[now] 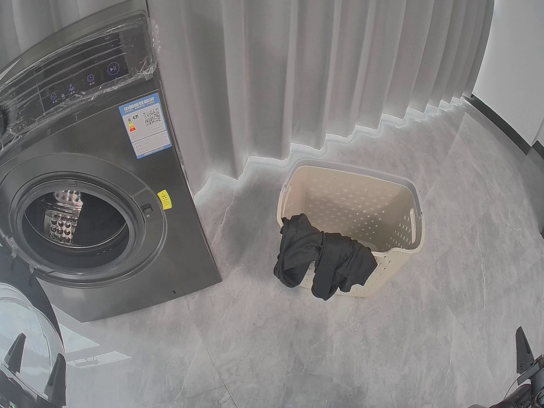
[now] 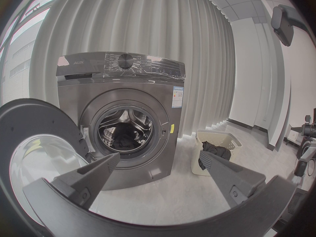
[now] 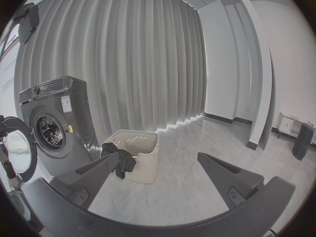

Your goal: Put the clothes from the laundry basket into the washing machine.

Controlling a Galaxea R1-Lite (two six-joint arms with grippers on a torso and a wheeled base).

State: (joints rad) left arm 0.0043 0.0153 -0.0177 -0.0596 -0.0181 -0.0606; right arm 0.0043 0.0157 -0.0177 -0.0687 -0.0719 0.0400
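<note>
Head view: the washing machine (image 1: 113, 160) is seen with its door (image 2: 39, 122) swung open, and the laundry basket (image 1: 362, 205) is set on the grey floor (image 1: 340, 341) beside it, close to the curtain (image 1: 311, 58). A black garment (image 1: 326, 256) is draped over the basket's rim at the corner nearest the machine (part inside, part hanging down the outer wall), and something dark, possibly cloth, is made out low in the drum (image 2: 125, 132). The left gripper (image 2: 158, 155) and the right gripper (image 3: 157, 156) are both held spread wide, with nothing between their fingers.
</note>
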